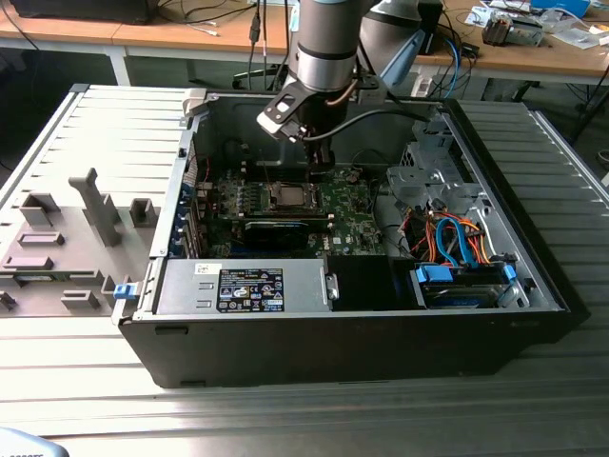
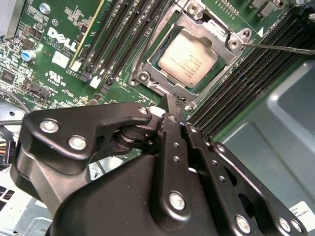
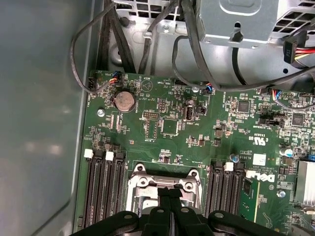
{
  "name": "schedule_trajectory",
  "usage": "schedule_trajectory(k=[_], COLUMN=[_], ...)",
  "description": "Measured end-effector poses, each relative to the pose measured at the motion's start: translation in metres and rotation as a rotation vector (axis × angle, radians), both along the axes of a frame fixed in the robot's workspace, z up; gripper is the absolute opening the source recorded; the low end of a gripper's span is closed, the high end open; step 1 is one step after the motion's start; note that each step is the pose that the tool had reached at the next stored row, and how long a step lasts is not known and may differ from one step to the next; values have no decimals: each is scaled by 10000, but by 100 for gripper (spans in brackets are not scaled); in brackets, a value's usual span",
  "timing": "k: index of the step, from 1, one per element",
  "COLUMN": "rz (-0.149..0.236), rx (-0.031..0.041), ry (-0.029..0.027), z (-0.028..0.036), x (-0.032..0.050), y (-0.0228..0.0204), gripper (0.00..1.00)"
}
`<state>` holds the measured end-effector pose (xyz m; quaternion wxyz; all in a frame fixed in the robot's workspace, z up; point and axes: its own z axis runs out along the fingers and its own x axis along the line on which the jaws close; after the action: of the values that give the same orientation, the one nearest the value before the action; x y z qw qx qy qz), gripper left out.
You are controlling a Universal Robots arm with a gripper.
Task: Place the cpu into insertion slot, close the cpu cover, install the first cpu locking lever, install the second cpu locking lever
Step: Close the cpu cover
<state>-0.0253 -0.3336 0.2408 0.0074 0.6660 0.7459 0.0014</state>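
Hovering at one corner of the insertion slot [image 2: 147, 73], your gripper [image 2: 170, 101] is pinched closed. In both wrist views the fingers [image 3: 164, 199] meet along a thin seam with nothing between them. You can't tell from these views whether the tips touch the slot's rim or sit just above it.

The cpu [image 2: 189, 61] is seated in the slot, lying flat with its silver-grey top facing up. The cpu cover [image 2: 216, 37] is down over it, with the frame lying on the chip's edges and the chip showing through the window.

One thin locking lever [image 2: 280, 47] starts at the slot's corner opposite the gripper. It juts away from the slot across the memory sockets [image 2: 256, 73] on that side. More memory sockets flank the slot's other side.

In the exterior view your arm [image 1: 324, 48] comes straight down into the open computer case [image 1: 381, 343]. Its fingertips end just past the slot, toward the exterior view's right. The green circuit board [image 3: 167, 113] carries the slot, and a round coin cell [image 3: 124, 100] sits on it well apart from the slot. The black labelled power-supply box [image 1: 249, 288] lies on the near side of the slot in the exterior view, well apart from it. The orange and blue cable bundle [image 1: 457, 238] is farther off, toward the exterior view's right of the slot.
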Motion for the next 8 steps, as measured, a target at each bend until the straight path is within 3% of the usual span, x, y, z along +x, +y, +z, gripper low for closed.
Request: schedule_trajectory(k=[8], rz=[-1], rx=[0], ry=[0], z=[-2], x=[-38], y=[0], gripper=[11])
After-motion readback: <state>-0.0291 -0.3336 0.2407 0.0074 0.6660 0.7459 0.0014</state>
